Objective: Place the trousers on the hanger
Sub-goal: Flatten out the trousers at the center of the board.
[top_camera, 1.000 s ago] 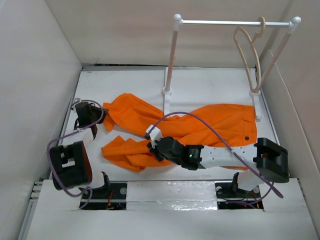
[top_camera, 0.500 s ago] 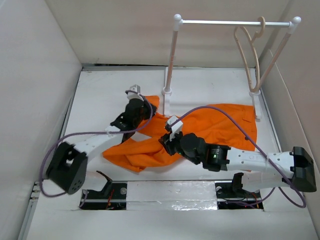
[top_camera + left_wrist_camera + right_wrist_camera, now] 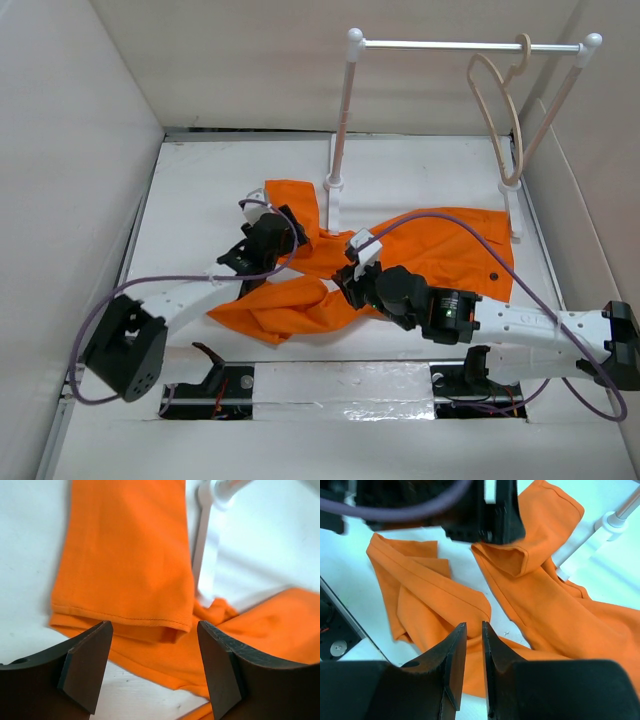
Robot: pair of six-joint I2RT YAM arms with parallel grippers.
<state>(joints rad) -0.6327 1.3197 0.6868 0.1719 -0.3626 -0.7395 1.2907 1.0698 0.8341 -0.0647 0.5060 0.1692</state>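
You have a white garment rail (image 3: 470, 45) at about one o'clock on the white table (image 3: 200, 180), its bar level between two ball-topped posts. The left post (image 3: 343, 110) stands upright on a flat foot (image 3: 333, 183) near twelve, while the right post (image 3: 560, 97) slants down toward two (its foot sits close to the side wall). Plain pale walls (image 3: 70, 150) box you in at nine, twelve and three, and a white ledge (image 3: 340, 385) runs along six.

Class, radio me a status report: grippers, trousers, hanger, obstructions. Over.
Left gripper open above trousers; right gripper shut, empty. Trousers crumpled on table, hanger bare on rail. Rail post beside the cloth.
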